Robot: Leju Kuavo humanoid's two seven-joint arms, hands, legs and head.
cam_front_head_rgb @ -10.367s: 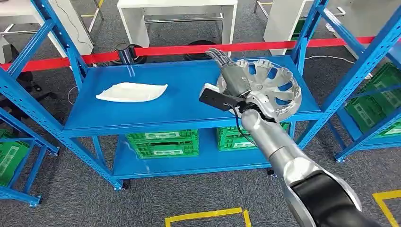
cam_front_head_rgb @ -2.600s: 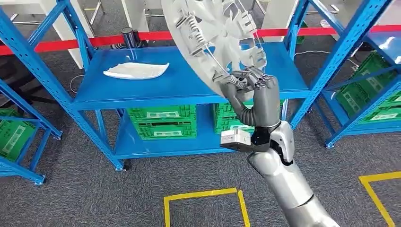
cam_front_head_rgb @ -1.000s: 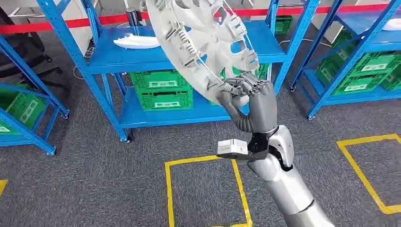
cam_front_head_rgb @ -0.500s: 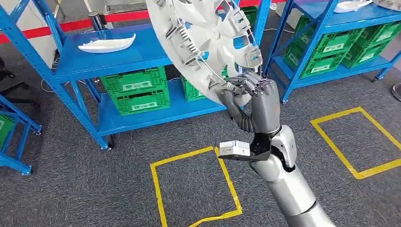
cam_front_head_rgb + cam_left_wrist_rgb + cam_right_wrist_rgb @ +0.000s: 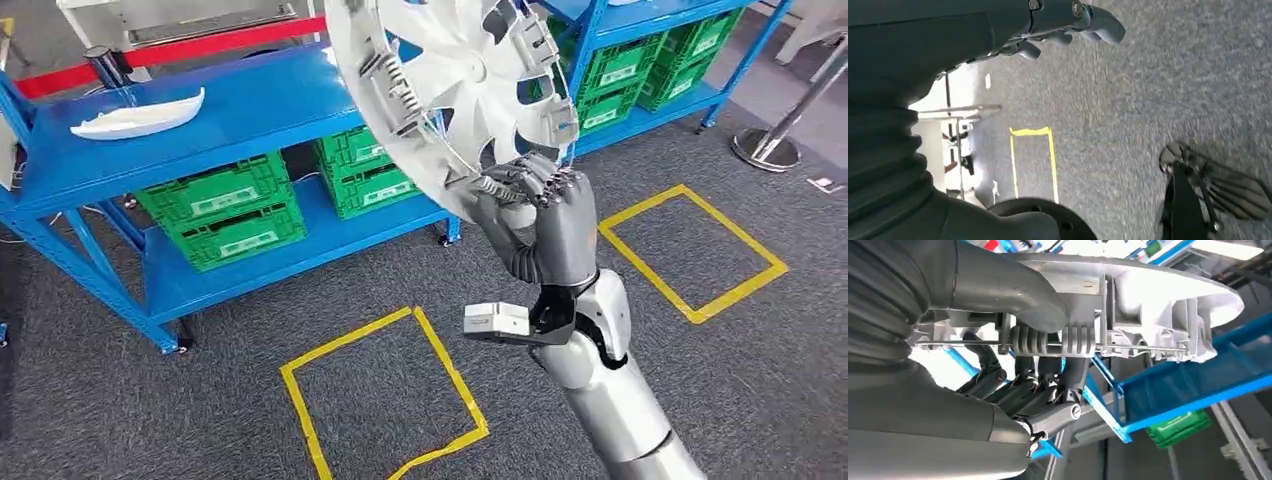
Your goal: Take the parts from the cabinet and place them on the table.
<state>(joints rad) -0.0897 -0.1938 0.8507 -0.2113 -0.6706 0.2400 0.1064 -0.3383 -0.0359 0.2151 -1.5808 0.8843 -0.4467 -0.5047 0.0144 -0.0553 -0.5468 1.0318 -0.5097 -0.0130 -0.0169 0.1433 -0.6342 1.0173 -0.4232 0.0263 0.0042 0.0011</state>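
Gripping the silver wheel cover [image 5: 455, 90] by its lower rim, the right hand [image 5: 540, 225] holds it raised and tilted, inner ribbed side toward the camera, fingers [image 5: 1023, 385] curled round the edge. Beyond the hand stands the blue cabinet [image 5: 200, 130] with a white part [image 5: 135, 115] on its shelf. The left hand [image 5: 1068, 22] hangs over grey carpet, fingers loosely curled, holding nothing.

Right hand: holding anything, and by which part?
Yes: the right hand holds the hubcap up by its lower rim, fingers over the edge, thumb on the other face.
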